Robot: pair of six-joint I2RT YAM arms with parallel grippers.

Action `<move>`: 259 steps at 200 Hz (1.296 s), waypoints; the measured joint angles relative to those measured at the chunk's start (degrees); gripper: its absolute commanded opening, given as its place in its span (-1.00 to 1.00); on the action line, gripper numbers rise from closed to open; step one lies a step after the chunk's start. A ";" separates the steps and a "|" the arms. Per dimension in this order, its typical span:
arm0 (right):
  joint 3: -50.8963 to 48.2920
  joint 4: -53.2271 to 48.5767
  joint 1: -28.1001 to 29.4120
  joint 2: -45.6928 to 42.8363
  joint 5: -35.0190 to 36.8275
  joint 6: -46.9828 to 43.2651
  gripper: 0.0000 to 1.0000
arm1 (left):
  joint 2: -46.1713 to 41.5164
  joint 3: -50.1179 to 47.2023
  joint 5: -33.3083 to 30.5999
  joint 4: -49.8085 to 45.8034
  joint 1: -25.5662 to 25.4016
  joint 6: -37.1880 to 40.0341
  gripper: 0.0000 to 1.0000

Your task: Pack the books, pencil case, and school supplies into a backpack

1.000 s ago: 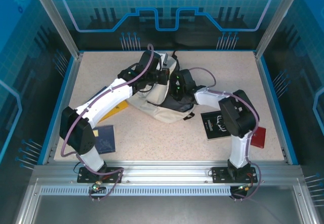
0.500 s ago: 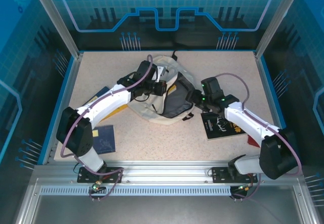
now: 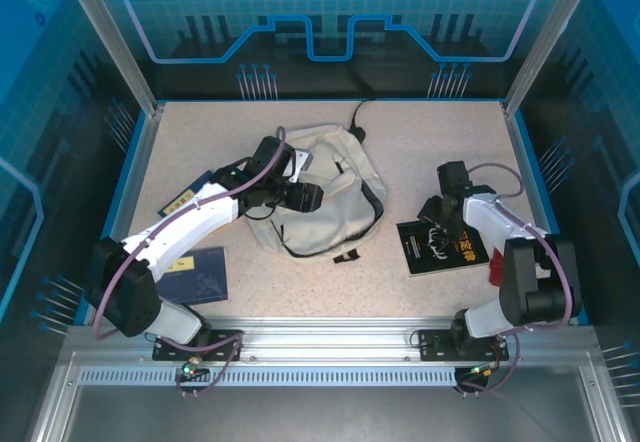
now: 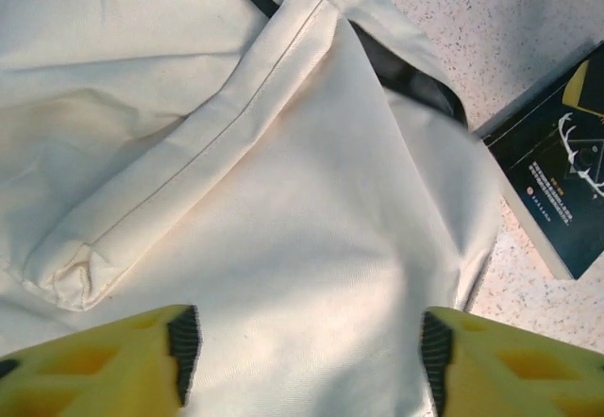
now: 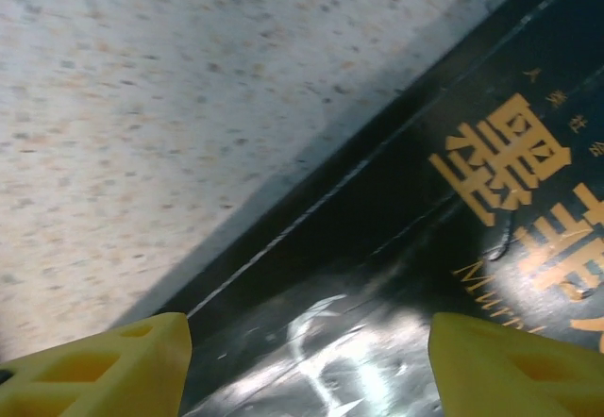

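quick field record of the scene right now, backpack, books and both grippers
backpack: cream, slumped in the middle
black book: flat on the table, right of the backpack
blue book: flat, near the left arm's base, apart from the backpack
left gripper: open, over the backpack fabric
right gripper: open, low over the black book's edge

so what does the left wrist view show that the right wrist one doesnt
Left wrist: the cream backpack under the spread left fingers, with its seam and dark trim. Right wrist: the gold lettering on the cover, close up, above the right-hand finger. Both: the black book lying on the speckled table.
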 measured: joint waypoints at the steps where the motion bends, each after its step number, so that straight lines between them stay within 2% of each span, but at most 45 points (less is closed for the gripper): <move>1: 0.00 -0.02 0.00 0.09 0.00 -0.02 0.36 | 0.00 0.00 0.02 0.02 0.00 -0.15 0.47; 38: 0.98 0.35 -0.35 3.82 -1.42 -2.47 0.32 | 3.02 3.48 0.52 0.44 0.00 -2.82 0.54; 79: 7.32 4.35 1.09 10.14 -10.45 -7.82 0.25 | 8.61 6.93 4.02 2.49 -0.28 -5.92 0.55; 106: 9.73 5.44 3.45 11.91 -14.16 -10.05 0.28 | 13.66 10.69 5.03 2.84 -1.95 -6.69 0.56; 130: 8.94 3.45 3.91 8.41 -13.92 -9.73 0.30 | 19.45 16.15 5.90 2.51 -4.57 -6.71 0.55; 184: -1.09 -1.33 -0.68 -10.03 -10.01 -4.31 0.28 | 34.05 31.28 6.88 1.09 -10.84 -7.67 0.35; 222: -7.89 -1.99 -4.07 -10.64 -9.92 -0.94 0.25 | 43.67 40.26 5.11 -0.15 -13.94 -8.26 0.27; 234: -9.01 -1.66 -4.76 -10.45 -10.36 -0.39 0.21 | 46.40 42.69 4.48 -0.52 -14.73 -8.24 0.21; 259: -9.57 -0.33 -5.86 -9.03 -11.76 0.31 0.14 | 51.91 47.91 4.00 -1.92 -15.67 -8.13 0.20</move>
